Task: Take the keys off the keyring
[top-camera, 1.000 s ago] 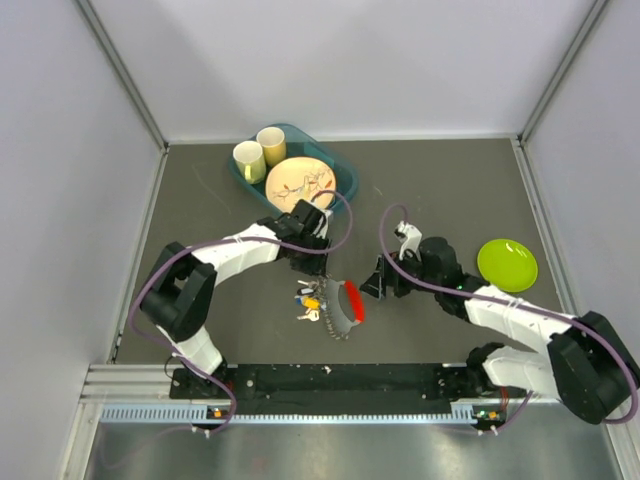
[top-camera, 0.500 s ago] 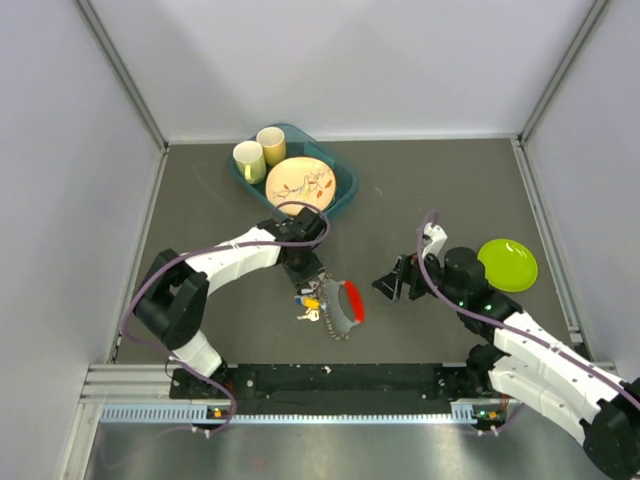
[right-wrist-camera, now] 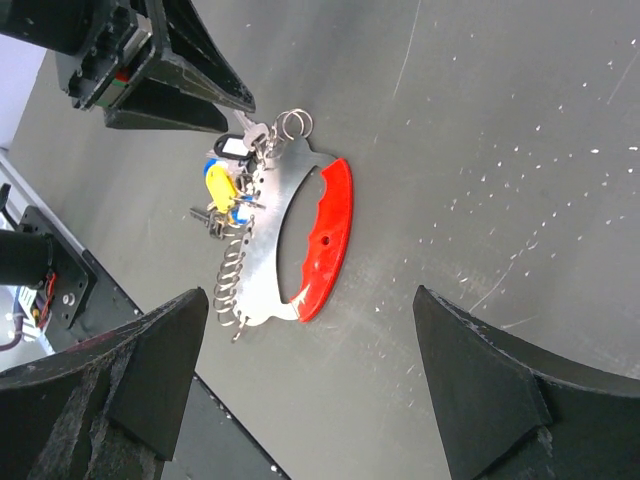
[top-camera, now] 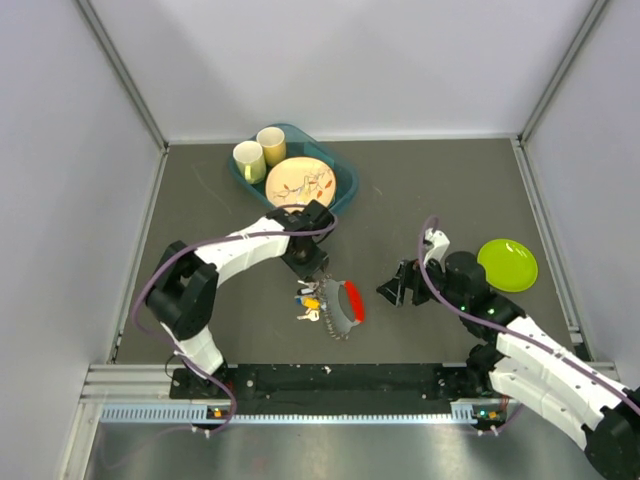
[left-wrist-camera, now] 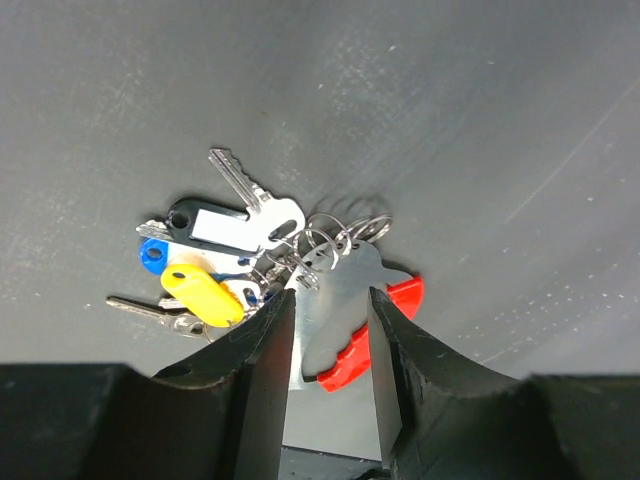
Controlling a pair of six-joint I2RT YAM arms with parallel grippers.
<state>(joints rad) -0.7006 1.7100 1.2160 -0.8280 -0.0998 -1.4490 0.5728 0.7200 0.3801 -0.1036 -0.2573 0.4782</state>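
Note:
The keyring (top-camera: 352,303) lies flat on the dark table: a silver plate with a red curved clip (left-wrist-camera: 402,295) and small wire rings (left-wrist-camera: 345,232) at its far end. The keys (top-camera: 308,300) bunch on its left, among them a yellow head (left-wrist-camera: 203,292), a blue one and a black tag. My left gripper (top-camera: 316,276) stands over the keyring's top end, fingers partly apart astride the silver plate (left-wrist-camera: 330,295); I cannot tell if they touch it. My right gripper (top-camera: 392,288) hangs wide open to the right of the keyring (right-wrist-camera: 325,230), holding nothing (right-wrist-camera: 312,295).
A teal tray (top-camera: 343,172) at the back holds two yellow cups (top-camera: 249,158) and a patterned plate (top-camera: 298,182). A lime-green plate (top-camera: 507,265) lies at the right. Grey walls close in the table on three sides.
My left gripper is still over the keyring's top end. My right gripper has drawn back to the right, away from the red clip. The keyring has not moved.

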